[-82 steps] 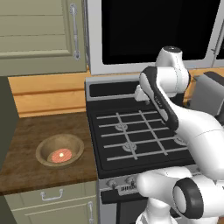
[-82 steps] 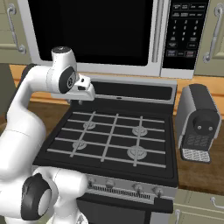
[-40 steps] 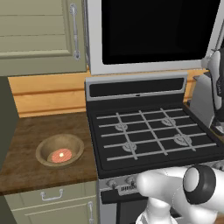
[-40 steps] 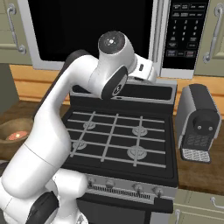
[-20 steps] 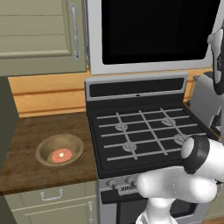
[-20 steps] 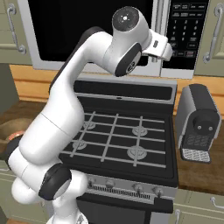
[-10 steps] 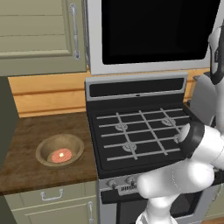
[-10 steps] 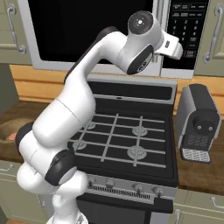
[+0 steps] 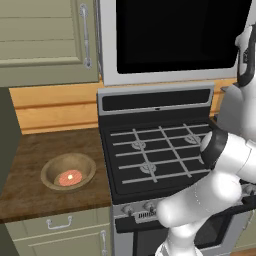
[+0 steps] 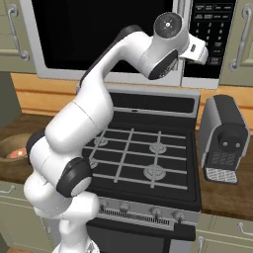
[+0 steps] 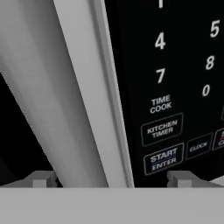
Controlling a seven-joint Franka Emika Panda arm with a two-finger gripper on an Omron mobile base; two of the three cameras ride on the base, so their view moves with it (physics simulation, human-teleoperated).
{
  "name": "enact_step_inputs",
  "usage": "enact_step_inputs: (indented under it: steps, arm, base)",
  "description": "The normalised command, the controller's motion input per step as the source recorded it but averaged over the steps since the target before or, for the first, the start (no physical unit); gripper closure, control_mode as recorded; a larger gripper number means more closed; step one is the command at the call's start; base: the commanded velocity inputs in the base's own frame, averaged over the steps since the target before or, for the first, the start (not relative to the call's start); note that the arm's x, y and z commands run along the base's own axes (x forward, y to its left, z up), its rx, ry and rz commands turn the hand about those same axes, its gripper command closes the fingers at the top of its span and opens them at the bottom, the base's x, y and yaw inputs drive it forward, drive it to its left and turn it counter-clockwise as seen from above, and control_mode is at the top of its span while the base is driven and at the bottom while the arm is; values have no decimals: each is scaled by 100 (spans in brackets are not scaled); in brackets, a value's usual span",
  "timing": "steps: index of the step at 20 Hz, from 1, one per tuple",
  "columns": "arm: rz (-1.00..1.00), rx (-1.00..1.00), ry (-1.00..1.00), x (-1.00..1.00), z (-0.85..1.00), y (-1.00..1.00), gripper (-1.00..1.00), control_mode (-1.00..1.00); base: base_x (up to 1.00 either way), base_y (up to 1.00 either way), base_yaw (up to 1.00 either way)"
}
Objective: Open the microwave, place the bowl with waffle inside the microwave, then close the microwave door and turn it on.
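Observation:
The microwave (image 9: 175, 37) hangs above the stove with its black-glass microwave door (image 10: 99, 29) shut. In the hand view, the door's vertical silver bar handle (image 11: 57, 87) runs close in front of my gripper (image 11: 111, 181), and the keypad (image 11: 175, 87) lies to its right. The gripper is open, with its fingertips (image 11: 41, 179) on either side of the handle's lower end and nothing held. From the right base camera, the gripper (image 10: 199, 51) is raised against the microwave's front, between handle and keypad. The tan wooden bowl (image 9: 68, 171) holding the reddish waffle (image 9: 70, 177) rests on the left counter.
A black gas stove (image 9: 155, 155) stands below the microwave. A small grey appliance (image 10: 225, 138) sits on the counter to the stove's right. Beige cabinet doors (image 9: 45, 35) flank the microwave. My arm arcs over the stove's left half in the right base view.
The arm has swung up and to the right, bringing the hand from above the stove to the microwave's handle. The jaws stayed open. The bowl has not moved.

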Motion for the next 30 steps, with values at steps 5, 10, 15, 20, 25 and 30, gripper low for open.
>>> enact_step_inputs:
  steps: [5, 10, 15, 20, 25, 30]
  arm:
    - [12, 6, -11, 27, -4, 2, -100, -100]
    - [18, 4, -19, 63, -34, 36, -100, -100]
    - [19, 0, -4, 99, -43, 72, 100, -100]
    - [16, 0, -2, 98, -15, 79, 100, -100]
    - [14, 0, -14, 54, -2, 91, 100, -100]
    - [11, -6, -4, 25, 0, 100, 100, -100]
  base:
    - [0, 0, 0]
    - [0, 0, 0]
    - [0, 0, 0]
    - [0, 0, 0]
    - [0, 0, 0]
    - [0, 0, 0]
